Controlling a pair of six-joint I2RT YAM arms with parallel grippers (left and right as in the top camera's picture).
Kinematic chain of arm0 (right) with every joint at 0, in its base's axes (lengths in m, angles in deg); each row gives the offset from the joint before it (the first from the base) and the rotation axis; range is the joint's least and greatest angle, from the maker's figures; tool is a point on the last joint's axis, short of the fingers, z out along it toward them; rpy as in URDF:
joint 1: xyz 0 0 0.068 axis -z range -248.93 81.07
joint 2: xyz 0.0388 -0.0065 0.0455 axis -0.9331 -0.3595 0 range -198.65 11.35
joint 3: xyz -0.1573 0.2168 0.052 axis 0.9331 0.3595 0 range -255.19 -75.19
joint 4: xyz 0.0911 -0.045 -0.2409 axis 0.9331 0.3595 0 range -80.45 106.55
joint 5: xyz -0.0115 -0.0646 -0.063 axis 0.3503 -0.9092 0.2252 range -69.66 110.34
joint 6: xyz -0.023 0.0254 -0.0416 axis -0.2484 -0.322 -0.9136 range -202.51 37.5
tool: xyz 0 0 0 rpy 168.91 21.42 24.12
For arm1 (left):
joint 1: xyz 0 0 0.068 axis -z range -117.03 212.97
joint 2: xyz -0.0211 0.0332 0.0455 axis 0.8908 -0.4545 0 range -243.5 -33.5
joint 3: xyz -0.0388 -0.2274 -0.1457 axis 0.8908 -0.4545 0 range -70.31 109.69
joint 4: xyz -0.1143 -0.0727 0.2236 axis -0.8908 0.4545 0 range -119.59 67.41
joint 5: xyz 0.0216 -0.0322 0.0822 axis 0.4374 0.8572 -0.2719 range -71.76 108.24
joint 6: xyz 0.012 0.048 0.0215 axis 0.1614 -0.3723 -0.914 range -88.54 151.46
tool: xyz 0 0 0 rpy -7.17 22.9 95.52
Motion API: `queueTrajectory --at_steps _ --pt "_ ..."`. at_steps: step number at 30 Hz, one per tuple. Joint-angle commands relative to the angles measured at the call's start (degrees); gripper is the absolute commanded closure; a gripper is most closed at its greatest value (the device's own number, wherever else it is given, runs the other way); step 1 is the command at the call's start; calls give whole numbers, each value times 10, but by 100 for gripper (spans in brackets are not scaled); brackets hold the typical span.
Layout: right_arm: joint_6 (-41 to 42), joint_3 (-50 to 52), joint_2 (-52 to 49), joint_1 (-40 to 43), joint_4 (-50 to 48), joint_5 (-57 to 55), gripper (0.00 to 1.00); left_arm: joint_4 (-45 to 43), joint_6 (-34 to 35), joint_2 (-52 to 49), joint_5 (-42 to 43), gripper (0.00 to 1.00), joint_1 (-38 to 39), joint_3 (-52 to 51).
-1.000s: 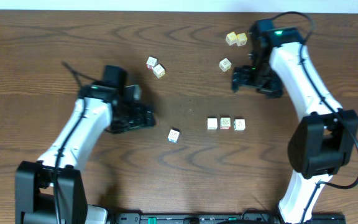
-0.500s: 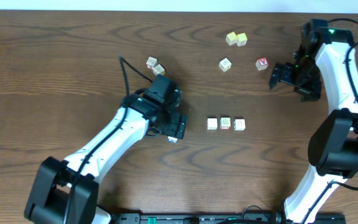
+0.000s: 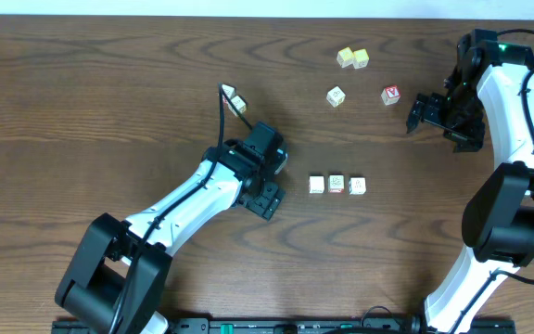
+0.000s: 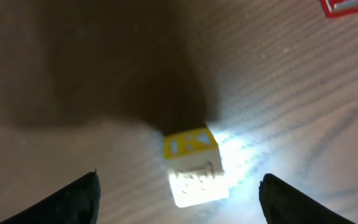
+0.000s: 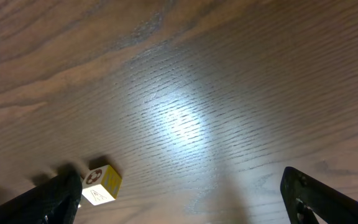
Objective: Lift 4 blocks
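Three pale blocks [image 3: 336, 185] lie in a short row right of the table's middle. Just left of them, my left gripper [image 3: 269, 196] hangs low over the table and hides a fourth block from above. The left wrist view shows that block [image 4: 195, 169], whitish with a yellow upper face, lying on the wood between my two dark fingers [image 4: 76, 200], which stand wide apart and do not touch it. My left gripper [image 4: 182, 202] is open. My right gripper [image 3: 416, 113] is open at the far right and holds nothing.
Two yellowish cubes [image 3: 352, 58] sit at the back. A pale cube [image 3: 336, 96] and a red-letter cube [image 3: 391, 95] lie below them. Two more cubes [image 3: 234, 98] lie beside the left arm's cable. A yellow-sided cube [image 5: 102, 184] shows by my right gripper's left finger.
My left arm swung right and came down over the lone block near the middle. My right arm drew back to the right, uncovering the red-letter cube.
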Motion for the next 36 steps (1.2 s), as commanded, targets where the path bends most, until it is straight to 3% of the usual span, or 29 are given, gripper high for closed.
queueTrajectory --at_steps 1,11,27,30,33,36 --pt "-9 -2 18 -3 -5 3 1 -11 -49 -1 -30 13 -1 -3" --pt "-9 8 18 -15 -12 3 1 -12 -1 -2 50 12 -1 -9" --pt "-9 9 18 -15 -12 3 1 -12 108 -50 4 15 -1 -16" --pt "-9 9 18 -15 -12 3 1 -12 136 -59 4 23 -1 -16" --pt "-9 9 18 -15 -13 3 1 -12 145 -62 4 25 -1 -16" --pt "-9 9 18 -15 -13 2 1 -15 145 -62 4 38 -1 -16"
